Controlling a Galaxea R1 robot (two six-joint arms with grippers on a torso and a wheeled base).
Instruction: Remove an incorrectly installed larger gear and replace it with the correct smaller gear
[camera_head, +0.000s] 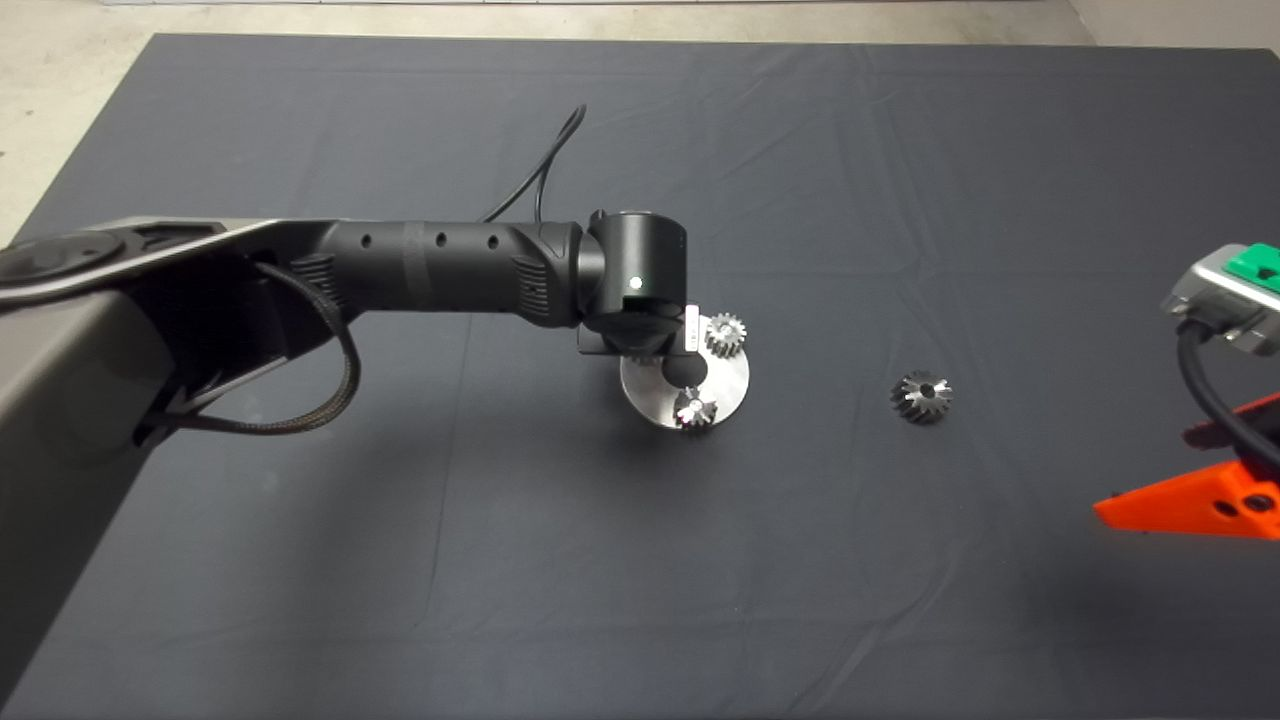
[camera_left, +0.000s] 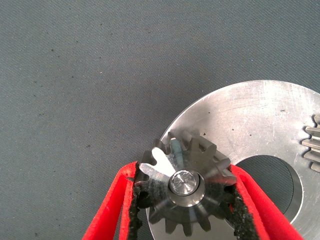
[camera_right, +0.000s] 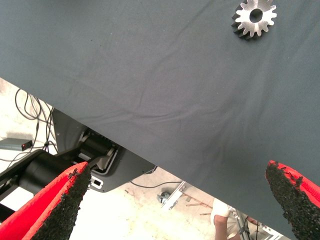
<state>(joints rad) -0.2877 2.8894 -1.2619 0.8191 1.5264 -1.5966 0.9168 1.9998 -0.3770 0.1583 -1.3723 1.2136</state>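
Note:
My left arm reaches in from the left, its wrist (camera_head: 635, 285) over the round silver plate (camera_head: 735, 375). In the left wrist view my left gripper (camera_left: 185, 172) is shut on the smaller gear (camera_left: 185, 192), which sits on a peg of the plate (camera_left: 250, 115); the head view hides this gear under the wrist. Two matching small gears (camera_head: 725, 333) (camera_head: 695, 408) sit on the plate. The larger gear (camera_head: 921, 396), darker and wider, lies loose on the mat to the right of the plate; it also shows in the right wrist view (camera_right: 255, 17). My right gripper (camera_head: 1150, 475) waits open at the right edge.
The plate has a large round centre hole (camera_left: 265, 182). Teeth of a neighbouring gear (camera_left: 312, 145) show at the plate's edge. The right wrist view shows the mat's edge with cables and a stand beyond it (camera_right: 95, 160).

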